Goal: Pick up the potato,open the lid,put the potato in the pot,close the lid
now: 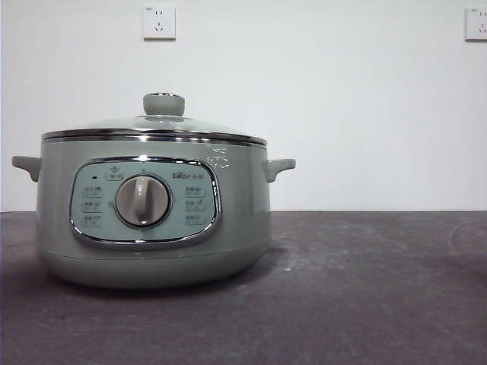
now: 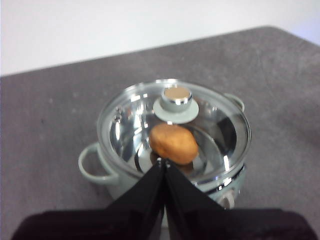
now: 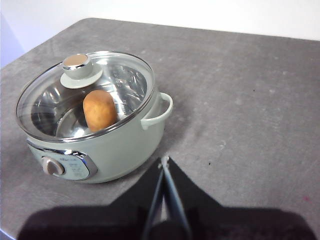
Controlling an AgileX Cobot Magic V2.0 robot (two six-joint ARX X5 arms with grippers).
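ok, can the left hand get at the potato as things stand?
Probably not. The potato lies inside the pot under the closed glass lid; the left hand, shut, is held back from it and would have to lift the lid first.

The pot [image 1: 152, 205] carries a small brand word, "Bear", at the upper right of its chrome-framed control panel [image 1: 144, 201] in the front view. The button labels around the central dial [image 1: 142, 201] are too small to read
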